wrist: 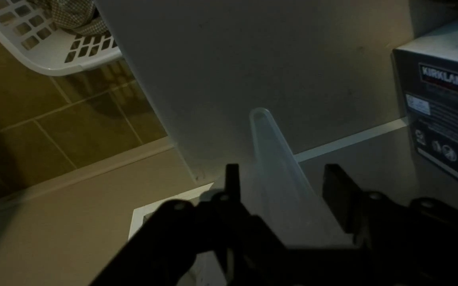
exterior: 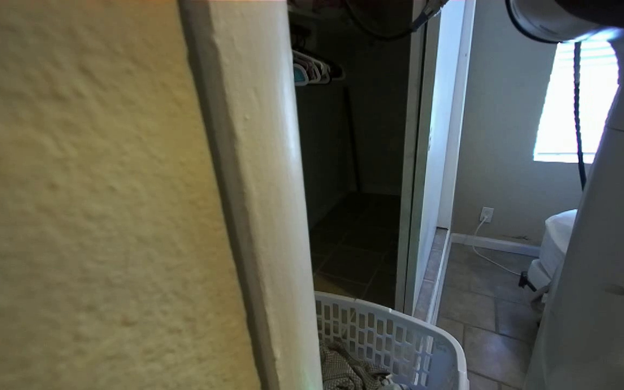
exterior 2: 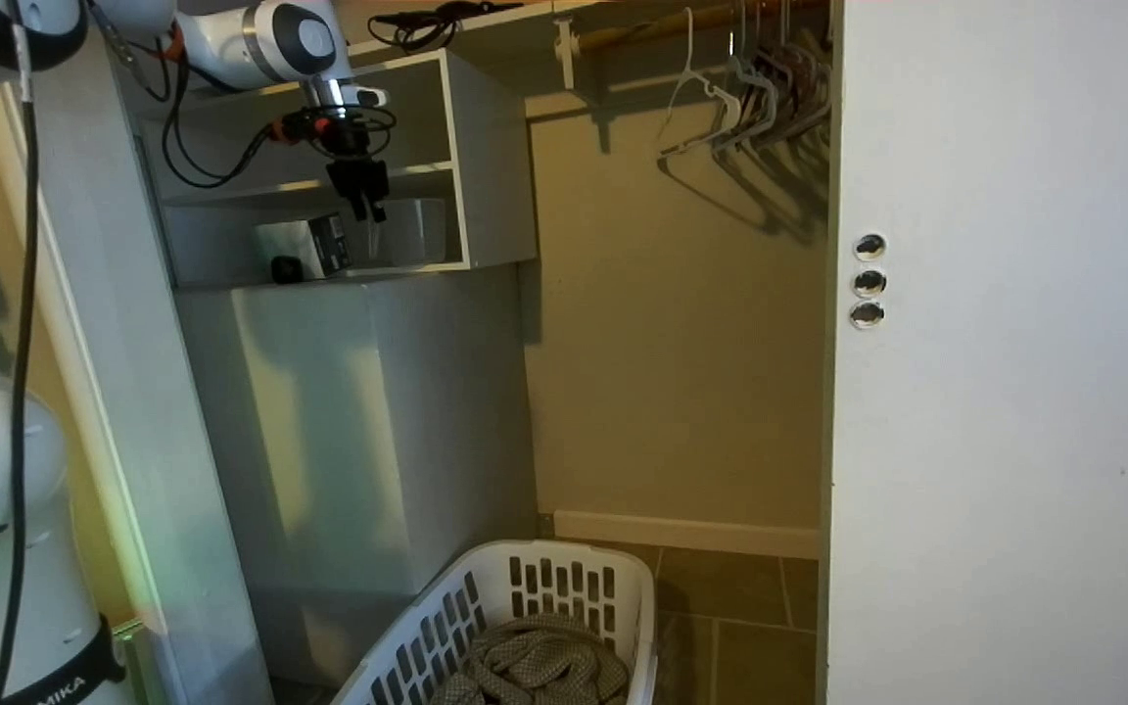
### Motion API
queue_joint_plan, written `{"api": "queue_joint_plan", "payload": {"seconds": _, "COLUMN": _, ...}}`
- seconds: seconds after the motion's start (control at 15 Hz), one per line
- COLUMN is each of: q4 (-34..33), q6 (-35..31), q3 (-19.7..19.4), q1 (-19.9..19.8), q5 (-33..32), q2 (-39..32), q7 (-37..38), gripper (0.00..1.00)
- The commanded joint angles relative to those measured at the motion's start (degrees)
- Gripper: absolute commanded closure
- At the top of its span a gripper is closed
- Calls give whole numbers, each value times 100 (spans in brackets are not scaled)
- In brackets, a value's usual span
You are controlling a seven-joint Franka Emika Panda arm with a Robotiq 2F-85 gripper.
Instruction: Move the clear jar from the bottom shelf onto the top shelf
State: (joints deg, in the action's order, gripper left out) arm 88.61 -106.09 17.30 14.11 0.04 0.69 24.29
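Note:
The clear, frosted jar (exterior 2: pixel 417 233) stands on the bottom shelf (exterior 2: pixel 417 267) of the white closet unit, at the right end of the lower compartment. My gripper (exterior 2: pixel 369 211) is at the jar's left edge, pointing down with its fingertips at the height of the jar's upper part. In the wrist view the gripper's fingers (wrist: pixel 280 169) are apart, and a frosted wall of the jar (wrist: pixel 292 202) shows between them. A gap shows by the right finger; contact at the left finger is unclear. The top shelf (exterior 2: pixel 427 168) is the board above the jar.
A dark Kirkland box (wrist: pixel 443 103) stands left of the jar in an exterior view (exterior 2: pixel 302 243), with a small black object (exterior 2: pixel 286 269) before it. A laundry basket (exterior 2: pixel 637 587) is below. Hangers (exterior 2: pixel 750 108) hang right. A black cable (exterior 2: pixel 432 24) lies on top of the unit.

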Motion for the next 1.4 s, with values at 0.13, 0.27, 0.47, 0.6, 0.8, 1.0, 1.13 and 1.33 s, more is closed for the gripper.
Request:
{"api": "queue_joint_plan", "payload": {"seconds": 0.13, "q4": -278, "q6": 10, "q3": -11, "q1": 110, "q5": -236, "q2": -208, "q7": 153, "gripper": 51}}
{"api": "queue_joint_plan", "payload": {"seconds": 0.27, "q4": -278, "q6": 12, "q3": -12, "q1": 120, "q5": -271, "q2": -218, "q7": 155, "gripper": 60}}
{"api": "queue_joint_plan", "payload": {"seconds": 0.47, "q4": -272, "q6": 15, "q3": -16, "q1": 126, "q5": -352, "q2": -224, "q7": 151, "gripper": 82}}
{"api": "queue_joint_plan", "payload": {"seconds": 0.6, "q4": -268, "q6": 24, "q3": -19, "q1": 126, "q5": -405, "q2": -223, "q7": 153, "gripper": 92}}
{"api": "queue_joint_plan", "payload": {"seconds": 0.8, "q4": -266, "q6": 46, "q3": -31, "q1": 118, "q5": -410, "q2": -216, "q7": 111, "gripper": 93}}
{"api": "queue_joint_plan", "payload": {"seconds": 1.0, "q4": -267, "q6": 74, "q3": -34, "q1": 118, "q5": -411, "q2": -192, "q7": 103, "gripper": 93}}
{"api": "queue_joint_plan", "payload": {"seconds": 1.13, "q4": -287, "q6": 121, "q3": -28, "q1": 124, "q5": -400, "q2": -176, "q7": 75, "gripper": 93}}
{"api": "queue_joint_plan", "payload": {"seconds": 1.33, "q4": -290, "q6": 233, "q3": -23, "q1": 132, "q5": -374, "q2": -118, "q7": 36, "gripper": 93}}
